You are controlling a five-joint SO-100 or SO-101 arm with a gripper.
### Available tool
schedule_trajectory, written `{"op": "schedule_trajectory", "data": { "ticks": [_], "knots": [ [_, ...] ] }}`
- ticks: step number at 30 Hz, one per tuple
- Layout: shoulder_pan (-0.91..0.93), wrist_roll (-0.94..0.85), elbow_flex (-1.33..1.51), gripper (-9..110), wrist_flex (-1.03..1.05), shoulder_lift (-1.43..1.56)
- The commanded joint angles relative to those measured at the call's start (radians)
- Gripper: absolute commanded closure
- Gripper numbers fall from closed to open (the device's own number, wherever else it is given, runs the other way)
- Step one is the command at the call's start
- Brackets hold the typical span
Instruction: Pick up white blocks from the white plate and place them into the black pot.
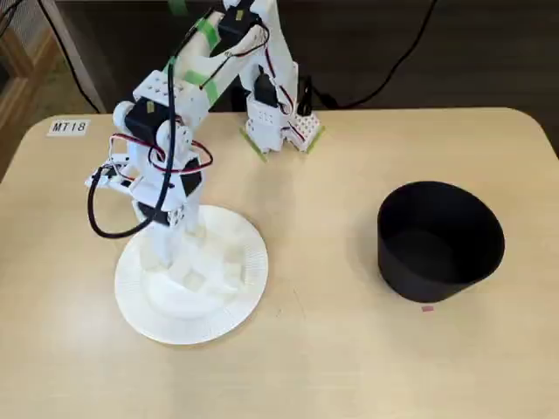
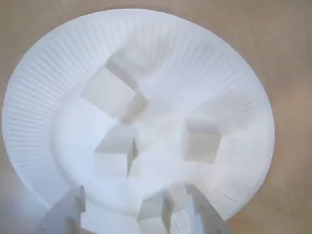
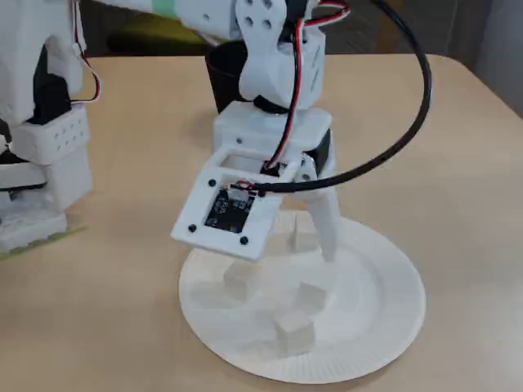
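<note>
The white plate [image 1: 140, 297] [image 2: 44, 97] [image 3: 384, 318] lies at the left of the table in a fixed view. Several white blocks rest on it; the wrist view shows one block [image 2: 113, 92] far, one block [image 2: 114, 156] in the middle and one block [image 2: 202, 145] to the right. My gripper [image 1: 170, 249] [image 2: 134, 191] [image 3: 296, 243] hangs low over the plate, open. Another block [image 2: 153, 214] [image 3: 302, 234] sits between its fingers, and neither finger touches it. The black pot [image 1: 439, 240] [image 3: 219, 82] stands apart at the right, its dark inside showing no blocks.
The arm's white base [image 1: 279, 122] is clamped at the table's back edge. A label reading MT18 [image 1: 68, 127] is stuck at the back left corner. A small pink mark [image 1: 427, 307] lies just in front of the pot. Black cables trail behind the table.
</note>
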Motion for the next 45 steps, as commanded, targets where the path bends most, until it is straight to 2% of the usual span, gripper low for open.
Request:
{"op": "schedule_trajectory", "data": {
  "ticks": [1, 24, 27, 32, 40, 45],
  "knots": [
    [-0.002, -0.005, -0.046, 71, 0.011, -0.012],
    [-0.037, 0.020, -0.120, 71, -0.160, -0.189],
    [-0.037, 0.054, -0.120, 78, -0.192, -0.210],
    [-0.031, 0.144, -0.126, 104, -0.252, -0.236],
    [-0.048, 0.129, -0.170, 104, -0.252, -0.210],
    [-0.112, 0.138, -0.190, 104, -0.348, 0.025]
  ]
}}
